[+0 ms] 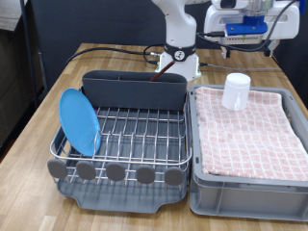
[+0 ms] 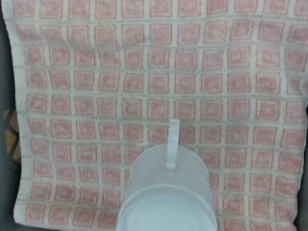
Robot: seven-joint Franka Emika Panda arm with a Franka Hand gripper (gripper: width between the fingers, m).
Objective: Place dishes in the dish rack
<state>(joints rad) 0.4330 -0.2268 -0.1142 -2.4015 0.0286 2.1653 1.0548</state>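
The light-blue plate (image 1: 80, 121) stands on edge in the silver wire dish rack (image 1: 135, 135), at its end towards the exterior view's left. The white cup (image 1: 236, 90) stands upside down on the pink checked towel in the grey bin. It also shows in the wrist view (image 2: 166, 192), seen from above, with nothing around it. My gripper (image 1: 246, 31) hangs high above the cup at the exterior view's top right, apart from it. Its fingers do not show in the wrist view. The wooden spoon is not clearly visible.
The grey bin (image 1: 197, 144) with the pink checked towel (image 2: 154, 77) stands right of the rack. The tall grey utensil caddy (image 1: 133, 89) runs along the rack's back. The robot base (image 1: 178, 58) and cables lie behind it on the wooden table (image 1: 29, 164).
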